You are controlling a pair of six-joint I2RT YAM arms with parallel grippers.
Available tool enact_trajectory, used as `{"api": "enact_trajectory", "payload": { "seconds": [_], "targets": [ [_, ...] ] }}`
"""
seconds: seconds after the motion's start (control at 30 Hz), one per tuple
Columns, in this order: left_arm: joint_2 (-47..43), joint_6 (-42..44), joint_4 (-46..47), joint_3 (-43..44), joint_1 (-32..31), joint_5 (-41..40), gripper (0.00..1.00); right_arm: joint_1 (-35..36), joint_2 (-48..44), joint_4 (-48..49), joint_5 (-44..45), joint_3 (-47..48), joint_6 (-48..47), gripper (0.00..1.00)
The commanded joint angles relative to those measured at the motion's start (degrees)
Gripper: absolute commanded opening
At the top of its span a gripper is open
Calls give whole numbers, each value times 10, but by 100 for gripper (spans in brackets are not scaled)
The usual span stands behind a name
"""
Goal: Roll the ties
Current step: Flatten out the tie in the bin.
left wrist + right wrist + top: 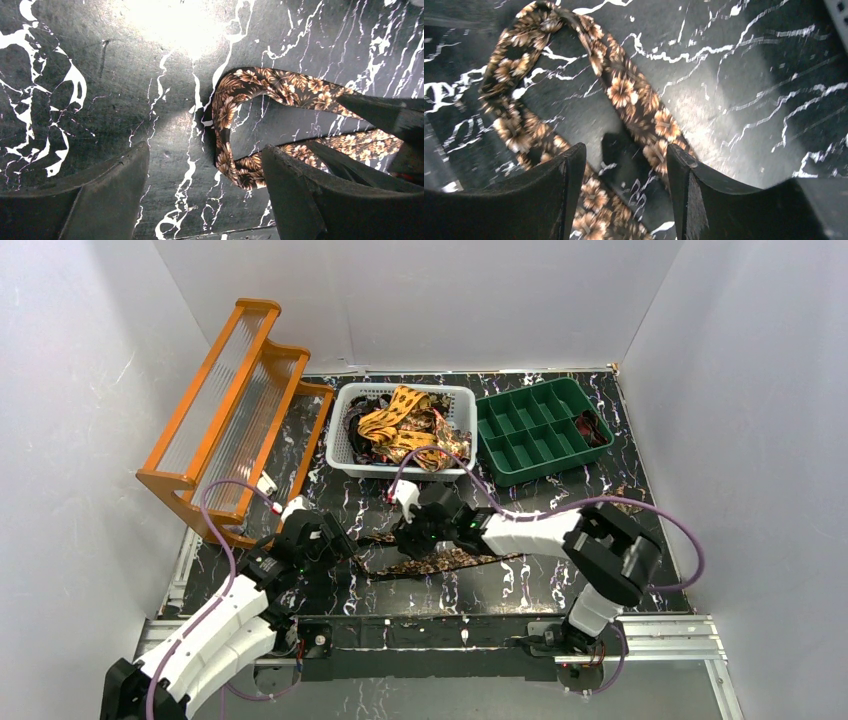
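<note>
Tie: you've got one brown tie (460,558) w/ tan flowers. It lies on the black table (500,592) nr the front, btwn your two arms, and it's not rolled.
Tie shape: in the left wrist view the tie (280,90) is bent back on itself like a U. Both strips run off to the right of that view.
Left gripper: your left gripper (345,545) (205,155) has its jaws wide apart & holds nothing. The bend of the tie lies btwn its fingers (100,200), much closer to the right-hand one. Touching it or not, can't tell.
Right gripper: your right gripper (408,538) (624,155) has its jaws apart too, not pinching. One strip of the tie (634,100) runs down under the gap. That view is a bit blurry.
Both grippers: close together, low over the left end of the same tie.
Other ties: a heap of other ties (405,425), yellow ones & dark ones, fills the white basket (338,435) at the back, in the middle.
Tray: a green tray (540,472) w/ lots of little boxes sits just right of the basket. A dark cloth (592,430) is in one box at its far right.
Rack: an orange rack (230,410) stands at the back left.
</note>
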Motion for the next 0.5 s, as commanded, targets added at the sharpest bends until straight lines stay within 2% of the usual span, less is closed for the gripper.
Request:
{"api": "enact_trajectory", "payload": {
  "seconds": [0.0, 0.17, 0.3, 0.37, 0.47],
  "targets": [
    [-38, -32, -45, 20, 0, -24, 80, 17, 51, 89, 27, 54, -99, 69],
    [-50, -46, -51, 15, 0, -25, 79, 23, 115, 93, -3, 84, -127, 67],
    [-46, -46, -52, 19, 0, -26, 79, 33, 146, 107, 11, 88, -149, 65],
    [-46, -43, -53, 23, 0, -29, 79, 37, 159, 108, 32, 91, -166, 60],
    [-47, -40, -58, 26, 0, -34, 79, 43, 160, 107, 84, 90, -180, 45]
  ]
}}
